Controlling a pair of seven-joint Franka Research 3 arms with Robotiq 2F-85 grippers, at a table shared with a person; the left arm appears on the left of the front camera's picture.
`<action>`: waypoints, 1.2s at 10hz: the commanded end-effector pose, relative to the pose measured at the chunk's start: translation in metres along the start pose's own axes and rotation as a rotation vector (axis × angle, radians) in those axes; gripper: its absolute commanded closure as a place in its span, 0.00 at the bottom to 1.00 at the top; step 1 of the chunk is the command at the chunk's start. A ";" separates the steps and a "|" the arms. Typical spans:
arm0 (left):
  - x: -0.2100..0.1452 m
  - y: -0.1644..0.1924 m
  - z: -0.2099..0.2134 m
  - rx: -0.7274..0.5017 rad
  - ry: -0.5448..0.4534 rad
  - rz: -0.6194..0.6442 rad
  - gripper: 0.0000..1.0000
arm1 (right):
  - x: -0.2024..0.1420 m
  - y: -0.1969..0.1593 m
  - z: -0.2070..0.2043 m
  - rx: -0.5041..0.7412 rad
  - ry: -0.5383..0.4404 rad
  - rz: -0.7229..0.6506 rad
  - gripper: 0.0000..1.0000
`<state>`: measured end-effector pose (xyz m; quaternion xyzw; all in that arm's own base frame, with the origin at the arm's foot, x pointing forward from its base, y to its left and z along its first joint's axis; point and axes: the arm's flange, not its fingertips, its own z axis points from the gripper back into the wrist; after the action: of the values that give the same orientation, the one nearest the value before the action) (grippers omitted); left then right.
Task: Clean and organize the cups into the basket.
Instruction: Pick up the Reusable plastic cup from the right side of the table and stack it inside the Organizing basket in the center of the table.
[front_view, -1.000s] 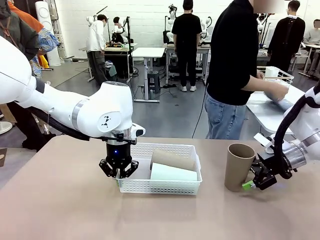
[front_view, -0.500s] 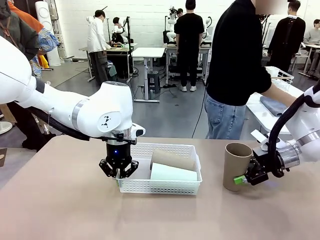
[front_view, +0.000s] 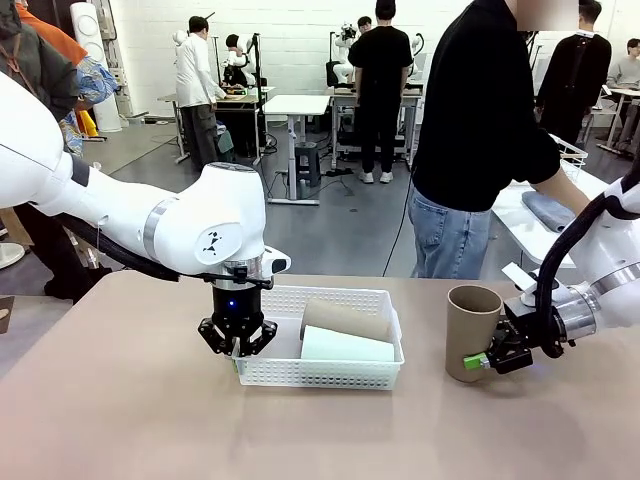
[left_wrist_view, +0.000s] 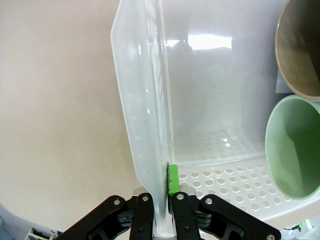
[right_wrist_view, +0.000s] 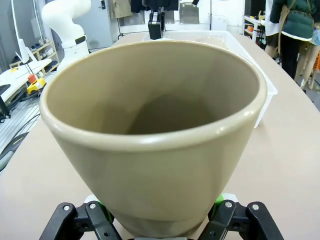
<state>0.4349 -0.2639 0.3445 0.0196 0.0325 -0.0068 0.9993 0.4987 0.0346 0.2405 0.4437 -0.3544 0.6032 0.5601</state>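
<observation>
left gripper (front_view: 238, 348) clenched on basket (front_view: 330, 373) end wall, mint cup (front_view: 346, 346) lying just beside it; right gripper (front_view: 482, 360) grasping upright tan-brown cup (front_view: 470, 325) near base.

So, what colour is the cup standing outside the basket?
The tall matte tumbler is tan-brown; right wrist view best.

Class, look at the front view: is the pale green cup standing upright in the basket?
No, the pale green cup lies on its side in the basket, next to a tan cup also lying down.
</observation>
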 end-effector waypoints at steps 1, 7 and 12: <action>-0.001 0.000 -0.002 0.005 0.002 -0.005 1.00 | 0.015 0.007 0.003 -0.031 -0.010 0.005 0.79; -0.001 0.000 -0.002 0.005 0.002 -0.005 1.00 | 0.190 0.054 0.051 -0.277 -0.098 -0.034 0.23; -0.001 0.000 -0.002 0.005 0.002 -0.005 1.00 | 0.205 0.055 0.062 -0.252 -0.095 -0.010 0.23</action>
<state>0.4350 -0.2639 0.3445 0.0196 0.0325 -0.0068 0.9993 0.4566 0.0430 0.4613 0.3951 -0.4513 0.5243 0.6045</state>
